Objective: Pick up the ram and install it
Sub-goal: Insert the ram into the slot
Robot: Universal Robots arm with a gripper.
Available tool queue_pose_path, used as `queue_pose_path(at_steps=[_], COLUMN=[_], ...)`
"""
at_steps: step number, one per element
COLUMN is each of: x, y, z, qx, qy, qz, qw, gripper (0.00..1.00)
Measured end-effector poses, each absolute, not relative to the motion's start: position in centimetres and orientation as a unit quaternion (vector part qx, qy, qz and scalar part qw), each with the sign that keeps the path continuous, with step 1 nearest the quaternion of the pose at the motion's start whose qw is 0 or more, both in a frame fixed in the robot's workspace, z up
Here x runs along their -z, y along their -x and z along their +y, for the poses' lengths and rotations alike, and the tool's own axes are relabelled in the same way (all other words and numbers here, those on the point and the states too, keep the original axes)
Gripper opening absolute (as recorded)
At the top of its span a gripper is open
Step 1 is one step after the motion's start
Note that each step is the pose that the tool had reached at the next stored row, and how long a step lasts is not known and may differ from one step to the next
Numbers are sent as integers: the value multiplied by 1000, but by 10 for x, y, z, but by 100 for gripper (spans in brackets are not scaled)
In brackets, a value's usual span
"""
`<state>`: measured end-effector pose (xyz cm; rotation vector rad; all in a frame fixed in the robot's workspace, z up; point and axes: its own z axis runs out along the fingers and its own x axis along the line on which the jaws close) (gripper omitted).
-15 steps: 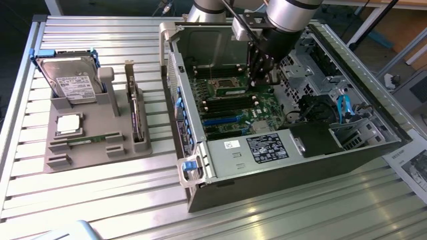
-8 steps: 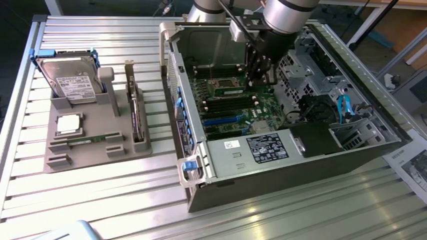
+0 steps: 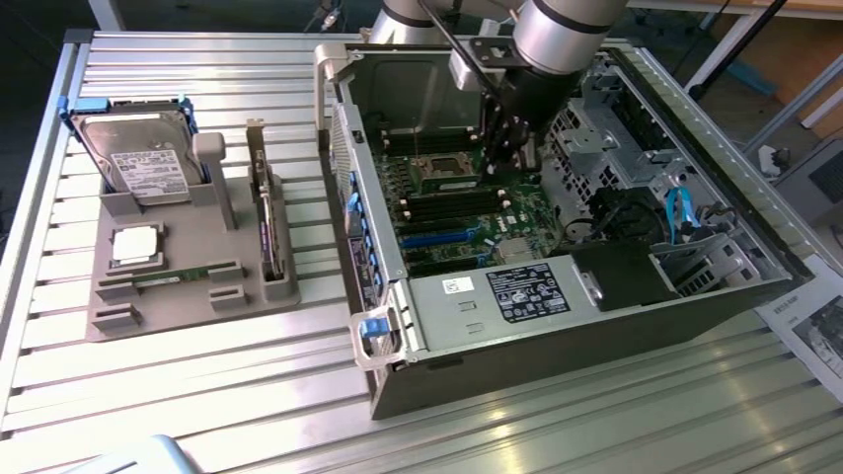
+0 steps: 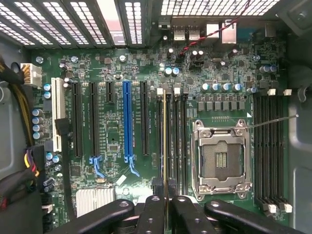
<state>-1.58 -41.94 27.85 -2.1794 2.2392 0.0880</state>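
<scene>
In the wrist view the ram (image 4: pixel 164 141) is edge-on, a thin pale-gold line running lengthwise over the black memory slots (image 4: pixel 176 141) beside the open processor socket (image 4: pixel 220 158). My gripper (image 4: pixel 165 197) is shut on it, with the black fingers (image 4: pixel 152 214) pressed against both of its faces. I cannot tell whether the stick touches a slot. In the exterior view the gripper (image 3: pixel 507 148) reaches down inside the open computer case (image 3: pixel 554 296), just above the green motherboard (image 3: pixel 475 212) near the socket.
A grey holder (image 3: pixel 185 306) at the exterior view's left carries a hard drive (image 3: pixel 145 163), a square silver processor (image 3: pixel 136 245), an upright dark expansion card (image 3: pixel 268 232) and a thin green strip (image 3: pixel 172 279). Case walls, drive cages and cables (image 3: pixel 678 212) crowd the gripper.
</scene>
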Motion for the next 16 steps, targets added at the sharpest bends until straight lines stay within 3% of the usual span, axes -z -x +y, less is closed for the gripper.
queue_pose_path(at_steps=[16], x=[-270], y=[16], z=[-419], qx=[-28], qy=[702], qz=[711], qw=[8], gripper=[12])
